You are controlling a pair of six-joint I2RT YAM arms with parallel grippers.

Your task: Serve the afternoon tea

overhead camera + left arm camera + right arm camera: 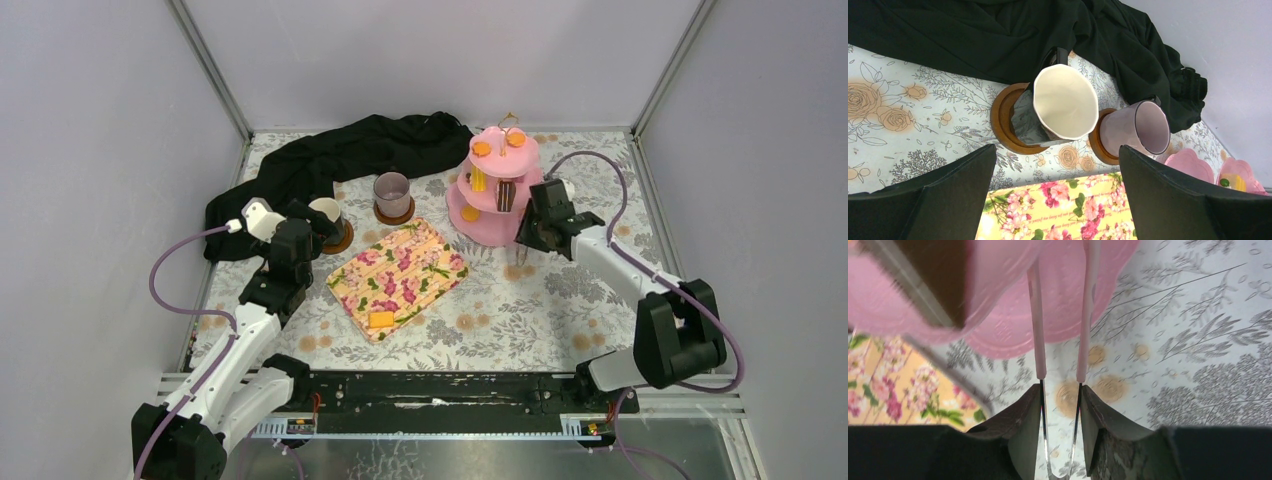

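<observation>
The right gripper point(1060, 390) pinches pink tongs point(1036, 315) beside the far-edge cake stand point(490, 232); the left gripper point(1057, 155) gapes wide by the dark mug point(1065, 100).

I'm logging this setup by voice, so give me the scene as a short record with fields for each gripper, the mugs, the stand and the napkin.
left gripper: open, empty, aimed at the cream-lined mug
right gripper: shut on pink tongs, beside the stand
cream-lined mug: on a wooden coaster, by the black cloth
mauve mug: on its own coaster
stand: pink, three tiers, carrying cakes
napkin: floral, one yellow biscuit at its near corner
</observation>
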